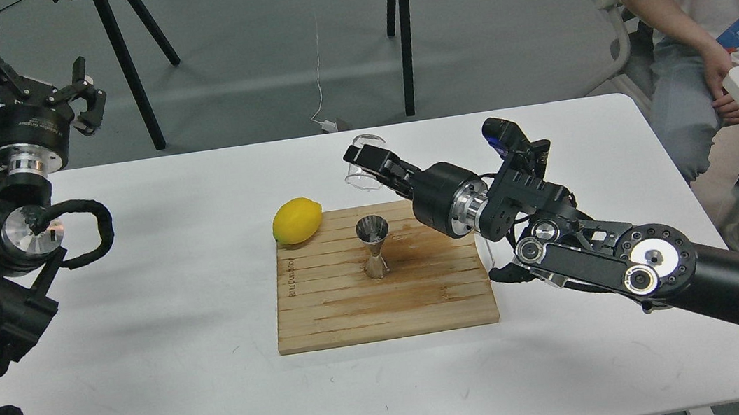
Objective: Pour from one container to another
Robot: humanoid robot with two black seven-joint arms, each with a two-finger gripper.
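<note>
A small clear glass cup [361, 163] hangs above the wooden board [381, 276], nearly upright, with my right gripper [374, 162] shut on it. The steel hourglass jigger [373, 246] stands upright on the board, below and in front of the cup. My left gripper [23, 74] is held high at the far left, off the table's back edge, its fingers spread open with nothing between them.
A yellow lemon [297, 220] lies at the board's back left corner. A wet stain darkens the board right of the jigger. A seated person [707, 32] is at the far right, black stand legs [131, 74] behind the table.
</note>
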